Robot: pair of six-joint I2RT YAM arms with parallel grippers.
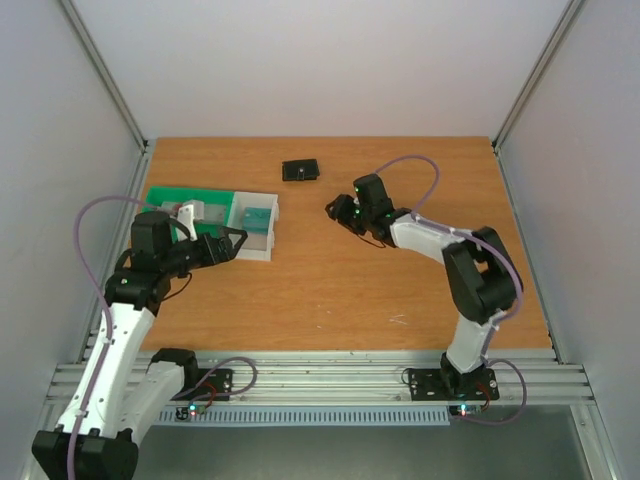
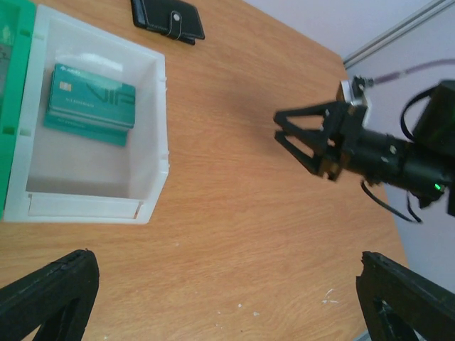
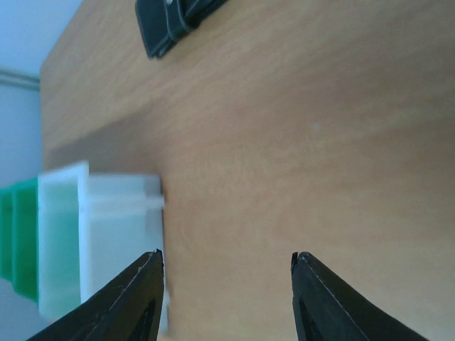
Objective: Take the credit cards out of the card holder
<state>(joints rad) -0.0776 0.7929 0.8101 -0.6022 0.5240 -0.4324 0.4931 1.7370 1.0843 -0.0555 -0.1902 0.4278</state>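
The black card holder (image 1: 300, 170) (image 2: 168, 19) (image 3: 178, 18) lies folded shut at the far middle of the table, with no gripper touching it. Teal-green credit cards (image 1: 257, 217) (image 2: 92, 103) lie stacked inside the white tray (image 1: 262, 250) (image 2: 153, 135) (image 3: 106, 234). My left gripper (image 1: 235, 245) (image 2: 227, 284) hovers open over the tray's near part. My right gripper (image 1: 335, 212) (image 2: 298, 138) (image 3: 226, 256) hangs open and empty right of the tray, pointing toward it. It is nearer me than the card holder.
A green tray (image 1: 170, 195) (image 2: 14, 106) (image 3: 18, 234) adjoins the white tray on its left. Grey walls close in the table on three sides. The right arm's cable (image 1: 410, 165) loops above the table behind its wrist.
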